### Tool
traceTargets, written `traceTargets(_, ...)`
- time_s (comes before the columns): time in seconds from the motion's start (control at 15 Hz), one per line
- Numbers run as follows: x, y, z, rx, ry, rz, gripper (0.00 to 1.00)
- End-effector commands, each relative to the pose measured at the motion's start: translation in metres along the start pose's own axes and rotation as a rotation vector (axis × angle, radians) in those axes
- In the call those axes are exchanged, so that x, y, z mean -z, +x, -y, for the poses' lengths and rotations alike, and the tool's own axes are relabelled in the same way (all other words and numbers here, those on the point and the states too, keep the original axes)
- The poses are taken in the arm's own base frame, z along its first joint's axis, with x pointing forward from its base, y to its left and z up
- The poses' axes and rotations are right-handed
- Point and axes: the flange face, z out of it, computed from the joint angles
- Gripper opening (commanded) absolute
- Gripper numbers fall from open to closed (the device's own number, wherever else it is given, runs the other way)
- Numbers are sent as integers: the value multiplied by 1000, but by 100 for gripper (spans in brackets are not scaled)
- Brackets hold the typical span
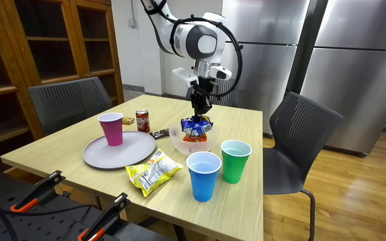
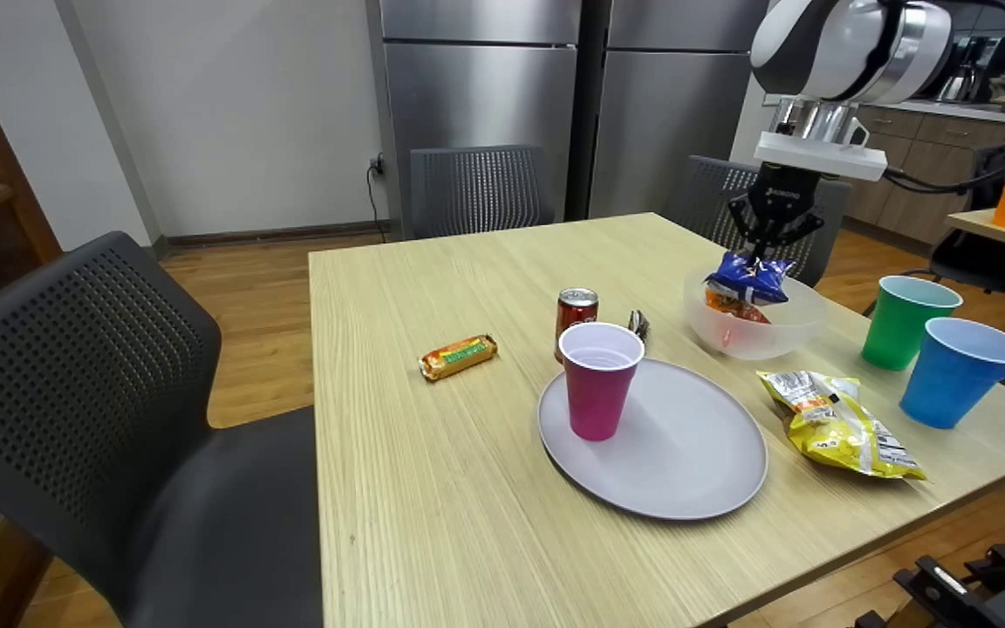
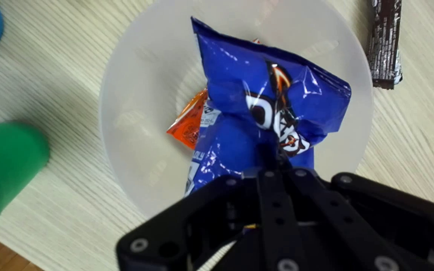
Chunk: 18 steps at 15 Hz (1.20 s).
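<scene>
The end effector pinches a blue chip bag over the bowl; the glossy bag could slip out, since the half-hidden grip seems shallow.

On a table in an exterior view, a plate is lying to the left, a cup standing on it. Behind the plate, a can is standing between a packet, left, and a bar, right. Right of the plate, a bowl is holding a pouch; over that, a chip bag is hanging from the gripper. In front of the bowl, a near cup and, behind it to the right, a farther cup are standing; a snack bag is lying left of them.
</scene>
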Motion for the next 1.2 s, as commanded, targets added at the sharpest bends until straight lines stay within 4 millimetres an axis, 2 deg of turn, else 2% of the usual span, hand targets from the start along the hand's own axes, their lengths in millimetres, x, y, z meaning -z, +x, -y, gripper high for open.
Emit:
traceTargets(0.0,1,-12,10,60,-4,13,0)
traceTargets(0.53,-18,-20,24,107,-39,48,0)
traceTargets(0.8,-31,-21,23,118,-70,68,0)
traceTargets(1.13,-33,-19,21,124,-79,69,0)
